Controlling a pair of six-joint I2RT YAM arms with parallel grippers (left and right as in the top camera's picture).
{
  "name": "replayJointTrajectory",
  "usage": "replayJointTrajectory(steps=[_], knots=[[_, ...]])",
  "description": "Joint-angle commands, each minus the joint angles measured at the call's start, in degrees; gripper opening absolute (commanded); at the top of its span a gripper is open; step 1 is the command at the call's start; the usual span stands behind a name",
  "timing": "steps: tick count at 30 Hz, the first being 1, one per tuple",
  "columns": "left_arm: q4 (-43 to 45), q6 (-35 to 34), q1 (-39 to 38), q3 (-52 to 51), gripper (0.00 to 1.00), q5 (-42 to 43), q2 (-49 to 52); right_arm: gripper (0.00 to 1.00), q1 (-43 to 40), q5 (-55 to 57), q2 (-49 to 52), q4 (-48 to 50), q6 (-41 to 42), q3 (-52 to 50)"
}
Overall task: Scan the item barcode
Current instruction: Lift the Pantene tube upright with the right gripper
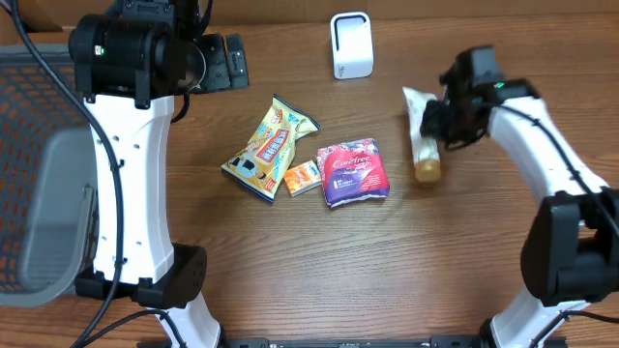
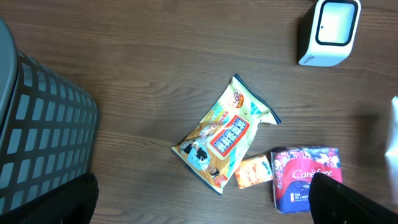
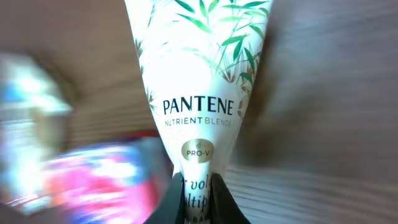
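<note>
landmark: white scanner (image 1: 351, 44) (image 2: 329, 31), upright at the far edge of the table (image 1: 319, 280), about centre
task item: Pantene tube (image 1: 424, 135) (image 3: 199, 81), white with green leaf print; brown cap end points away from scanner, toward the robot bases
tube place: to the right of scanner and nearer the bases, well apart from it, not in front of its window
tube contact: cannot tell if it rests on the table or is lifted; right wrist view is blurred
right gripper (image 1: 447, 118) (image 3: 198, 202): pinching the tube, dark fingers pressed on its narrow part below the PRO-V badge
right gripper place: right of scanner, over the tube's middle
left gripper (image 1: 227, 63): spread wide, nothing between the fingers (image 2: 348, 202); they show as dark shapes in the bottom corners of the left wrist view
left gripper place: left of scanner, near the same far edge, above the table
snack bag (image 1: 269, 147) (image 2: 225, 134): yellow, flat on the table, left of scanner and nearer the bases
orange sachet (image 1: 303, 178) (image 2: 252, 172): touching the snack bag's lower right side, further from scanner
Carefree pack (image 1: 354, 172) (image 2: 305, 177): purple, almost straight toward the bases from scanner, just beside the sachet
mesh basket (image 1: 29, 116) (image 2: 43, 124): grey, far left of scanner, at the table's left side
</note>
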Motion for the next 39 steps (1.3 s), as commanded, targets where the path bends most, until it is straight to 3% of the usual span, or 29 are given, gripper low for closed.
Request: replayJointTrajectory(steps=[1, 3, 14, 39], knots=[[0.1, 0.5, 0.2, -0.3, 1.00, 0.1, -0.7, 0.04, -4.3, -25.3, -1.1, 0.5, -2.2, 1.9], [0.1, 0.5, 0.2, -0.3, 1.00, 0.1, -0.7, 0.04, -7.7, -38.2, -1.1, 0.7, -2.2, 1.6], [0.1, 0.5, 0.2, -0.3, 1.00, 0.1, -0.7, 0.04, -10.4, -68.3, -1.1, 0.5, -0.5, 1.6], [0.1, 0.5, 0.2, -0.3, 1.00, 0.1, -0.7, 0.04, -10.4, -68.3, -1.1, 1.5, 3.3, 1.6]])
